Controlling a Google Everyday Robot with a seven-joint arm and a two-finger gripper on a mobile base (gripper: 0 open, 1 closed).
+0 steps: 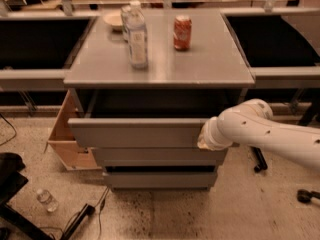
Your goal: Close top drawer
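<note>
The white arm [270, 134] extends in from the right of the top drawer [135, 133], bent at the elbow. The gripper [202, 140] sits against the right end of the drawer front.

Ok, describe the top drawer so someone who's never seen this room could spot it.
Find the gray cabinet in the middle, with a water bottle and red can on top. The top drawer sits under that top, and the gripper is at its front's right end. Unlike the two shorter drawers below, it sticks out farthest and has the tallest front.
</note>
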